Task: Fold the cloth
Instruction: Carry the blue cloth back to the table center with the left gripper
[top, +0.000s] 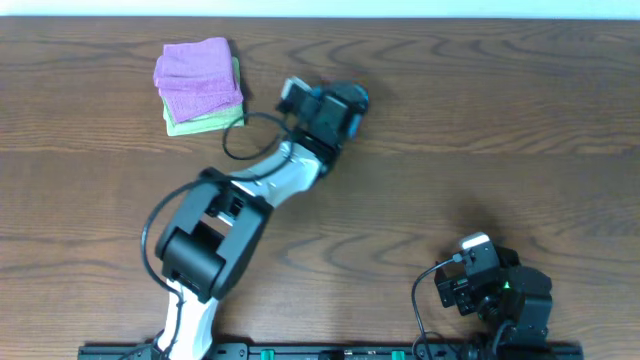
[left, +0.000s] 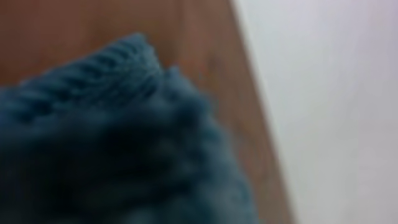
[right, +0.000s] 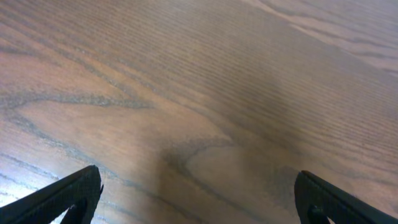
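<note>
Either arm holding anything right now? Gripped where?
Right gripper: open, nothing held. Left gripper: the cloth is bunched right against it, and held, but its fingers are hidden, so the grip point cannot be told.

A brown wood-grain desk (top: 500, 120) fills my overhead feed, evenly lit, with only soft shadows on it. Beyond its far edge I see a pale strip (top: 400, 8); whether it is floor or wall I cannot tell.
</note>
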